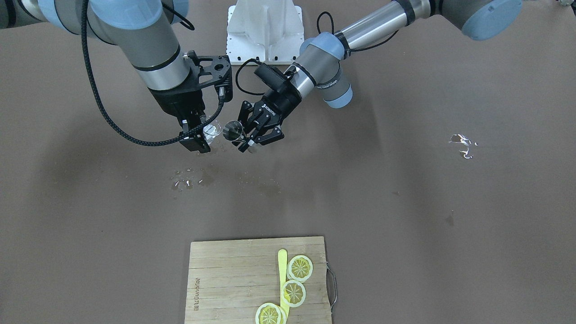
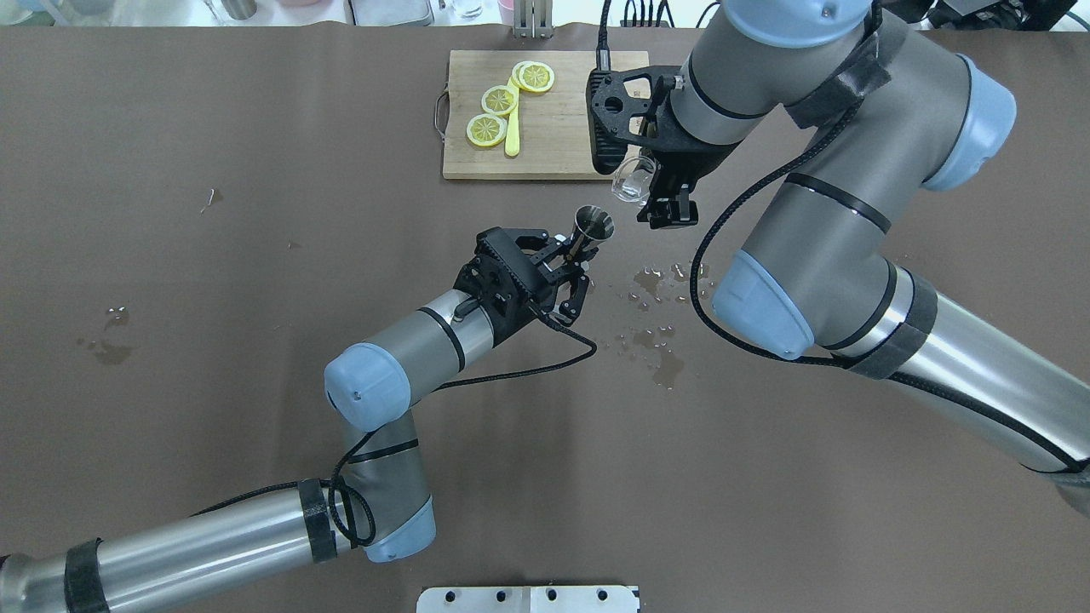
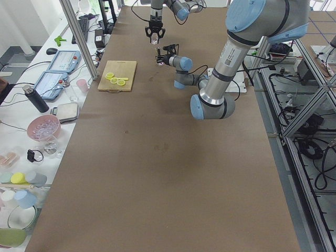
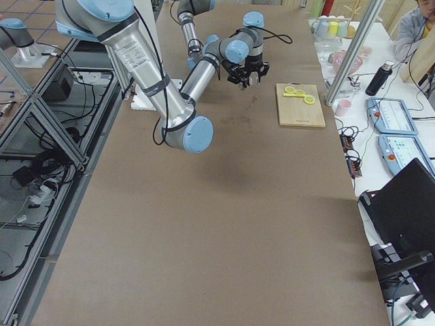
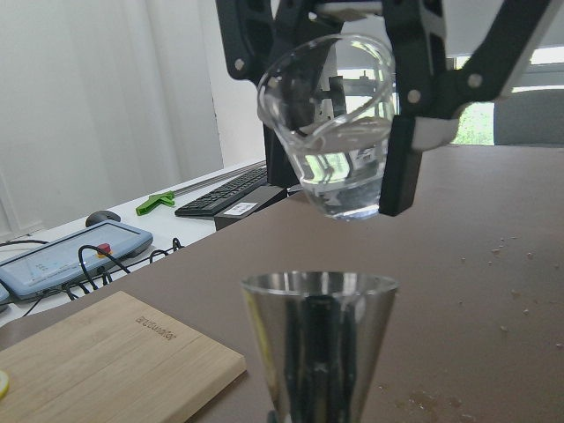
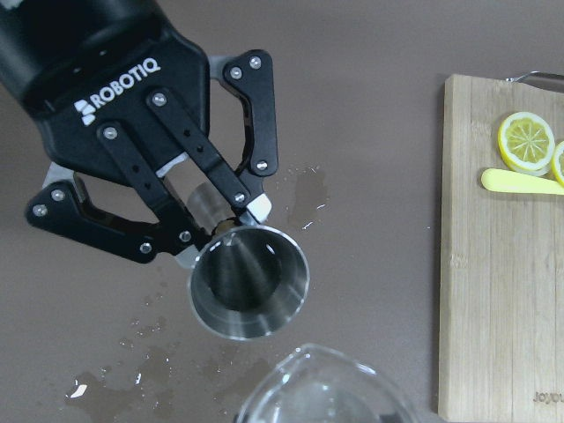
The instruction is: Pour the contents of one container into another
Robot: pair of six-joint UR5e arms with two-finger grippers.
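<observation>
Right end effector [image 5: 339,172] clamped on tilted tumbler [image 5: 335,132], part-filled with clear liquid, just above upright jigger [image 6: 249,280] clamped in left end effector [image 6: 225,231]; droplets [image 2: 651,281] lie on counter [image 2: 255,255]

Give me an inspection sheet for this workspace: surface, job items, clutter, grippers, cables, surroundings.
Surface: brown table; wet spill patches near the grippers.
Job's things: glass tumbler tilted, clear liquid inside, above the jigger; no stream seen.
Clutter: cutting board with lemon slices and a yellow stick.
Grippers: right gripper shut on the tumbler; left gripper shut on the jigger.
Cables: right wrist cable and left wrist cable loop loosely.
Surroundings: side bench with tablets; person at one end.
</observation>
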